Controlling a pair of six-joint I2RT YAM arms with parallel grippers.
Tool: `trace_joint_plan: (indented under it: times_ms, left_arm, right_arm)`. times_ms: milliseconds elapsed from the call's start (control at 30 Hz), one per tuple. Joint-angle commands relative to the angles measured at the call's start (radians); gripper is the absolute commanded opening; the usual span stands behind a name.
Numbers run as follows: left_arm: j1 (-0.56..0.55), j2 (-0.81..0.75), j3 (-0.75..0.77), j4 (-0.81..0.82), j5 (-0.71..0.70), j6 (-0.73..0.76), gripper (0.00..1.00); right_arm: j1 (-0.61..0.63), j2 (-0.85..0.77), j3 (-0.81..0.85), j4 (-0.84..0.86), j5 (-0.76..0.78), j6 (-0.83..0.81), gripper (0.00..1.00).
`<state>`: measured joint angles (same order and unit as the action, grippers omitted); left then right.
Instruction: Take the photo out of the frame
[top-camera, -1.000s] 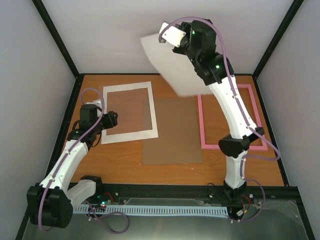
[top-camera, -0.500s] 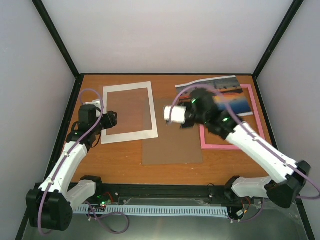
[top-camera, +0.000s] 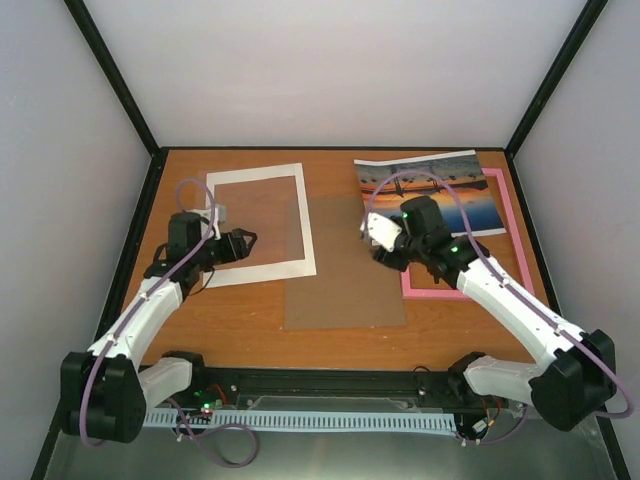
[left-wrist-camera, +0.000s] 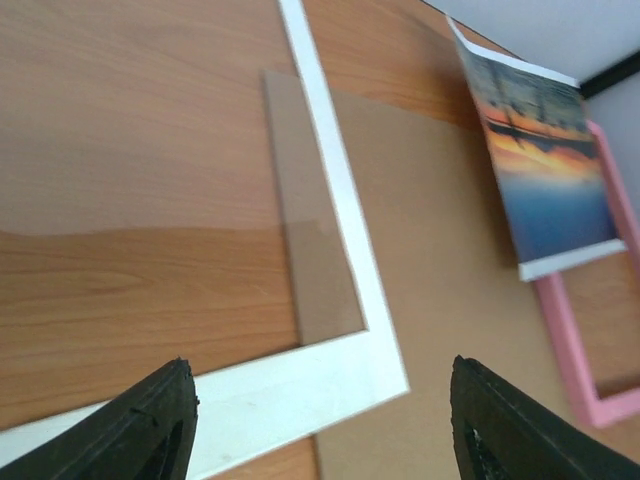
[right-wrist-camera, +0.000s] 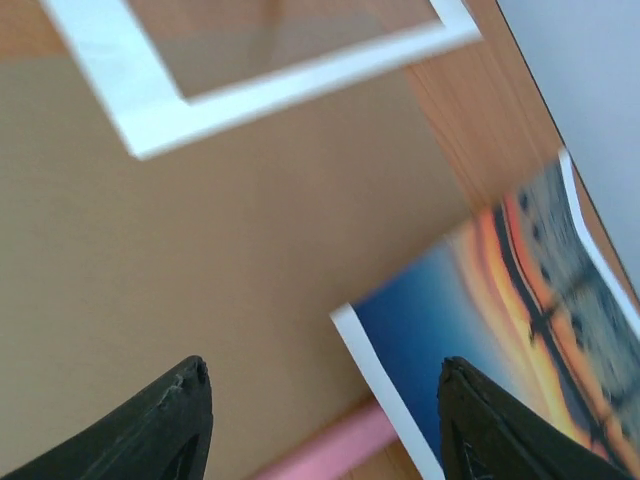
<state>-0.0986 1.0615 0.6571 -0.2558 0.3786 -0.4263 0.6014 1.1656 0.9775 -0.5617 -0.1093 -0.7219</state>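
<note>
robot lab — white-walled test cell (top-camera: 330, 70)

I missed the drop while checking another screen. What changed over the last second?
The right hand swung down from high above the table and let go of the photo, which now lies face up across the far end of the frame. That hand is open, low over the backing board. The left hand, open, shifted slightly right over the mat. Mat, backing board and frame stayed put.

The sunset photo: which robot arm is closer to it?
Right. The right gripper hangs open just beside the photo, above the brown board; the left gripper is well away on the other side, at the white mat.
</note>
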Motion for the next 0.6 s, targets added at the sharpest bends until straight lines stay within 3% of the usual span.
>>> trace_joint_plan:
  times_ms: [0, 333, 567]
  left_arm:
    - [-0.089, 0.043, -0.042, 0.228, 0.173, -0.150, 0.70]
    - [-0.301, 0.448, 0.183, 0.424, 0.076, -0.285, 0.68]
    - [-0.406, 0.783, 0.442, 0.478, 0.091, -0.318, 0.65]
  right_arm:
    - [-0.181, 0.042, -0.049, 0.056, -0.014, 0.093, 0.61]
    - [-0.442, 0.081, -0.061, 0.023, -0.127, 0.334, 0.64]
    - [-0.525, 0.078, -0.020, -0.041, -0.248, 0.414, 0.66]
